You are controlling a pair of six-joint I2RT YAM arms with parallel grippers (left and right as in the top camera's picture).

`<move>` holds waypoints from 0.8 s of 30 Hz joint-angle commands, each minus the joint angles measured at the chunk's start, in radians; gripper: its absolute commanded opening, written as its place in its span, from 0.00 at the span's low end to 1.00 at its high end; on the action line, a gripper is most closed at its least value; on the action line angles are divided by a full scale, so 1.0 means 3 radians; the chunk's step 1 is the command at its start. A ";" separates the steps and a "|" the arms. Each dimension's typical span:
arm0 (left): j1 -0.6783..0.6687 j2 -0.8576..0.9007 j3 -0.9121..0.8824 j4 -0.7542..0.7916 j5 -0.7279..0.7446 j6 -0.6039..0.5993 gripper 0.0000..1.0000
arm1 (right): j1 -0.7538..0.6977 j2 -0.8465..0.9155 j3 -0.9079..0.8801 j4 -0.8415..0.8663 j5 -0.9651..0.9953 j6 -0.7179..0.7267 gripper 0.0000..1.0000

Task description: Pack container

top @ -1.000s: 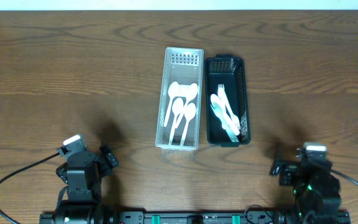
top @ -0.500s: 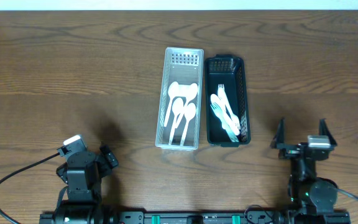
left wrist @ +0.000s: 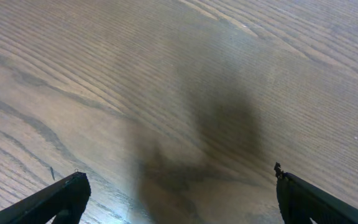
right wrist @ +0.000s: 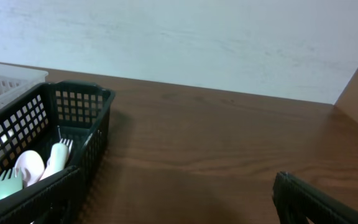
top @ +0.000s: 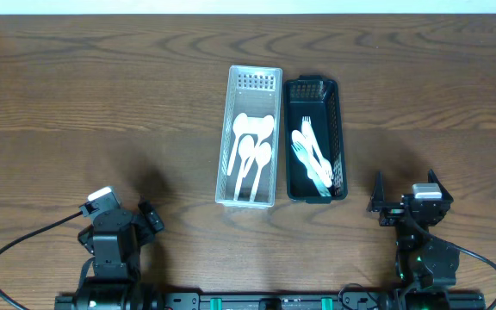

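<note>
Right tool (top: 406,185) shifted left, spread wide, black basket (top: 340,129) near, ahead-left

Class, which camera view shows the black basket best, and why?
The overhead view: the whole basket shows, with forks inside. The right wrist view catches only one end of it, side on. The left wrist view shows none of it.

- Table (top: 76,103): dark brown wood, with a wavy grain and paler streaks.
- Pale basket (top: 231,129): translucent white, with a grid of small holes at its far end.
- Dark basket (top: 341,129): black — lattice walls of square holes.
- Spoons (top: 252,146): plain white.
- Forks (top: 311,155): white and pale mint.
- Left gripper (left wrist: 179,193) and right gripper (top: 406,191): black.
- Wall (right wrist: 197,43): off-white — faintly mottled.
</note>
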 commanded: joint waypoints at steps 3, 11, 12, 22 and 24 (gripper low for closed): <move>-0.0017 0.0005 -0.0001 -0.0001 -0.0032 -0.0018 0.98 | 0.0028 -0.0005 -0.0005 -0.0020 -0.0025 0.0039 0.99; -0.0017 0.0005 -0.0001 -0.0001 -0.0032 -0.0018 0.98 | 0.0028 -0.0005 -0.0005 -0.0020 -0.0025 0.0041 0.99; -0.0017 0.0005 -0.0001 -0.0001 -0.0032 -0.0018 0.98 | 0.0028 -0.0005 -0.0005 -0.0020 -0.0025 0.0039 0.99; -0.0004 -0.0520 -0.0003 -0.0306 0.0117 -0.0019 0.98 | 0.0028 -0.0005 -0.0005 -0.0020 -0.0025 0.0039 0.99; -0.0004 -0.0774 -0.0009 -0.0304 0.0243 -0.0017 0.98 | 0.0028 -0.0005 -0.0005 -0.0020 -0.0025 0.0039 0.99</move>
